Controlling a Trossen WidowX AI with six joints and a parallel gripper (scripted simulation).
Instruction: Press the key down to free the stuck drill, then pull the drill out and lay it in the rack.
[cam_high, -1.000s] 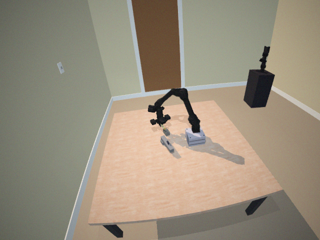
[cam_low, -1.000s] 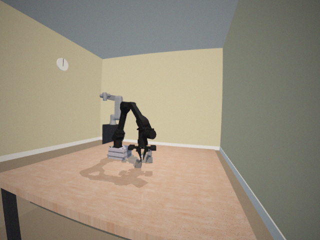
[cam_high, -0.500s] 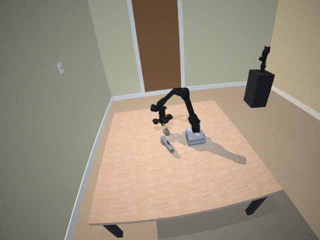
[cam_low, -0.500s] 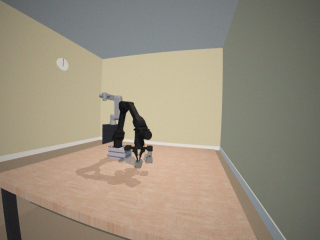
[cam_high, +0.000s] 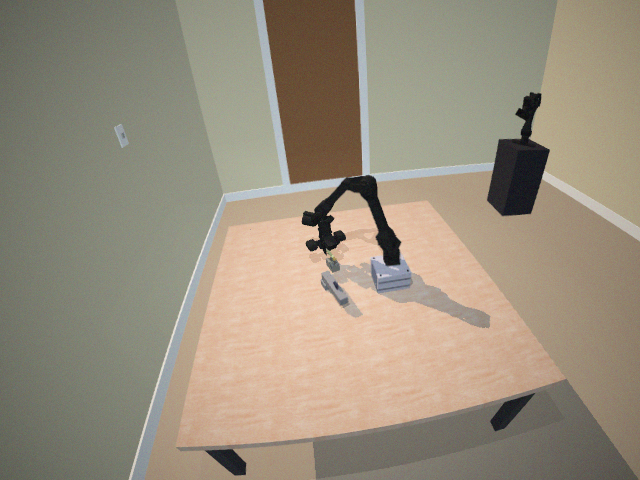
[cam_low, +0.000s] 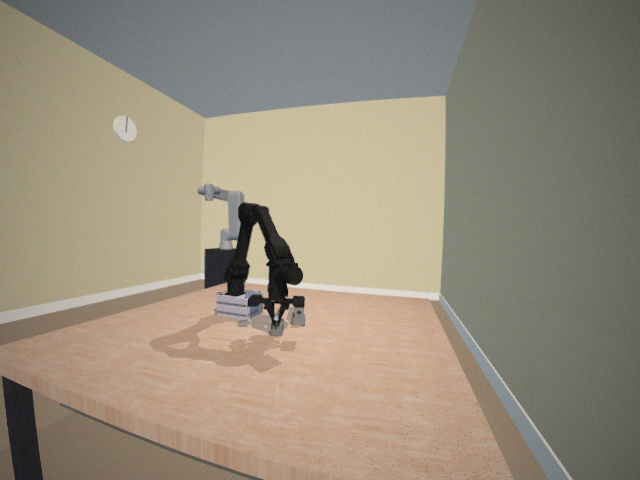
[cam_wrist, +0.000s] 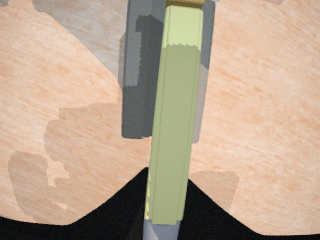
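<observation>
My gripper (cam_high: 327, 251) is shut on the drill (cam_wrist: 175, 114), a long yellow-green bar with an olive far end and a grey near end. It is held about level in the fingers. In the wrist view the drill lies over a small grey grooved block, the rack (cam_wrist: 143, 74), which sits on the table right below it (cam_high: 333, 265). The gripper also shows in the exterior view (cam_low: 276, 316), just above the rack (cam_low: 277, 329). A longer grey fixture with a dark key (cam_high: 336, 286) lies on the table a little nearer the top camera, with no drill in it.
The arm's grey base (cam_high: 390, 273) stands on the table right of the rack. A dark pedestal with a second arm (cam_high: 516, 175) stands on the floor off the table. The fixture shows beyond the gripper in the exterior view (cam_low: 297, 316).
</observation>
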